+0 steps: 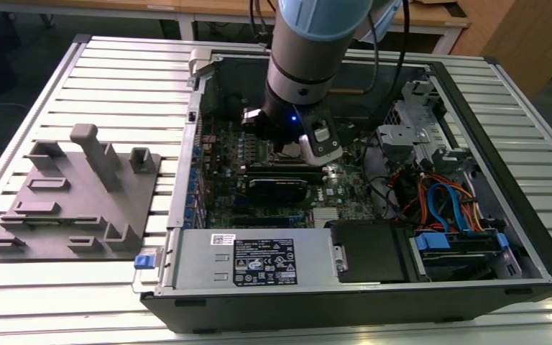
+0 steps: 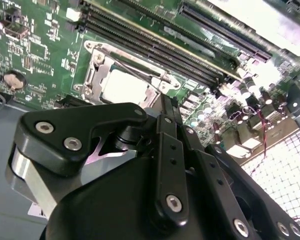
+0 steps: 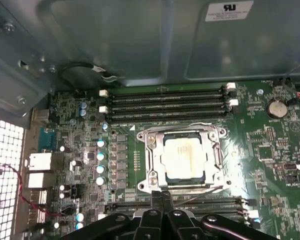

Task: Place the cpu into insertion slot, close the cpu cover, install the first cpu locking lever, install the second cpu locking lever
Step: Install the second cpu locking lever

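The cpu (image 3: 184,158), a silver-grey square, lies in the insertion slot (image 3: 149,160) on the green board. The cpu cover (image 3: 182,132) lies flat around it, and the chip shows through its window. A thin wire lever (image 3: 190,124) runs along the cover's edge beside the memory slots. My gripper (image 3: 160,195) hovers at the opposite edge of the socket, its black fingers pressed together and shut with nothing visible between them. In the second wrist view the same cpu (image 2: 124,87) sits just beyond the gripper (image 2: 165,102), and a lever rod (image 2: 140,70) crosses the cover. The arm (image 1: 300,93) reaches down into the open computer case.
Long black memory slots (image 3: 165,105) lie beside the socket, and a row of capacitors (image 3: 101,161) stands on its other side. The case wall (image 3: 115,40) rises close by. A grey fixture plate (image 1: 75,194) sits at the exterior view's left; cables (image 1: 439,198) and a power supply (image 1: 247,259) fill the case.
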Motion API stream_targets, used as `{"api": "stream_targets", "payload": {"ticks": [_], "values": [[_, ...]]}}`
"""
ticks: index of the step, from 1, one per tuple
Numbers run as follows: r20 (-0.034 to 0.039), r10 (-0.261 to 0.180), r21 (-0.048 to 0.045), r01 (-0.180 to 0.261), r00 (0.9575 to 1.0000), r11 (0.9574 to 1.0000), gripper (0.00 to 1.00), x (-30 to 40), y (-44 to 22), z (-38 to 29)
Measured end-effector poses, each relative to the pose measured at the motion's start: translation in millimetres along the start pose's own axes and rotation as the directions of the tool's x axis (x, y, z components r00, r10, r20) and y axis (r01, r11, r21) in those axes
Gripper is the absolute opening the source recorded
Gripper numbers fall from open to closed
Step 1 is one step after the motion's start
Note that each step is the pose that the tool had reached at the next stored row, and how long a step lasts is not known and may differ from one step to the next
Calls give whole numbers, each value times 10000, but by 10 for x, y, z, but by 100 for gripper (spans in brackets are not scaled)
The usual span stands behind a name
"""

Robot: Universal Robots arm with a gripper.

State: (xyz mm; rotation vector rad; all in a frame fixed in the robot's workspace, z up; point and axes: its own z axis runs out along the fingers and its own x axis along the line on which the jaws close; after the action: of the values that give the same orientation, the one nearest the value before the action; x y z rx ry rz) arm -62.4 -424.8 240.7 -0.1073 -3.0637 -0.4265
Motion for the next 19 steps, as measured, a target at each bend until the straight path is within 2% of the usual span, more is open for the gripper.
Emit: {"api": "stream_targets", "payload": {"ticks": [5,10,15,19], "values": [[5,45,-2,-45,10000,10000,10,-4,-26,33],[-21,68,-2,-68,10000,10000,10,-9,-50,115],[-42,77,-2,-77,10000,10000,10,6,-76,166],[-61,78,-58,-79,10000,10000,10,23,-110,182]]}}
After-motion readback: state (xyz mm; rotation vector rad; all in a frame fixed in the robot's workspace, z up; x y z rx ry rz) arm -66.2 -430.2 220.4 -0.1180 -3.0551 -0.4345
